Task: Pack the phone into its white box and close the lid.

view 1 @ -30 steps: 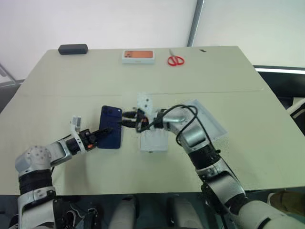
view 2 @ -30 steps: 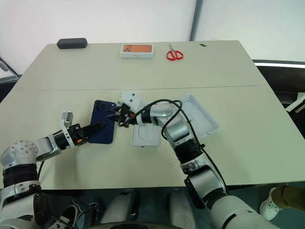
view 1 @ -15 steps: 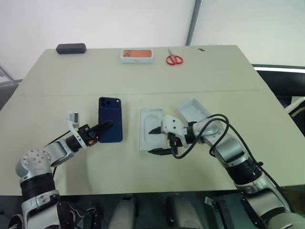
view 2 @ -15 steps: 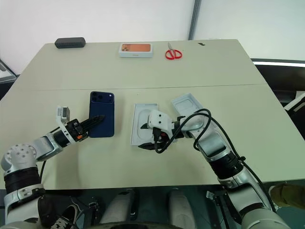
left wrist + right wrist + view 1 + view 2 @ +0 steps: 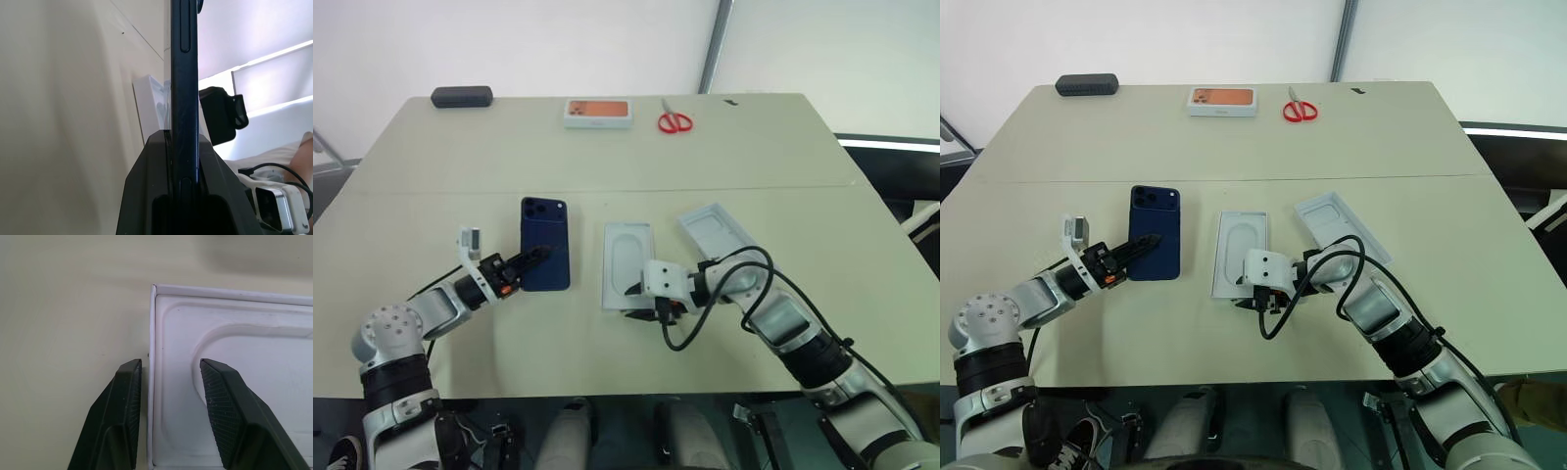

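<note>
My left gripper is pinching the phone by its long edge. The wrist view shows the dark edge tight between both fingers. The phone lies flat over the table, toward 1 o'clock from this hand.

At 3 o'clock from the phone is a white tray with an oval recess. I cannot tell if this is the box with an insert in it. My right gripper is at its 6 o'clock end, half spread and holding nothing. One finger is outside the thin wall and the other is over the recess. The lid lies open side up at 2 o'clock from the tray, just beside it.

I think this step is to take hold of that wall. I should close slowly and squarely on it without pushing the tray aside, and keep the phone level.
</note>
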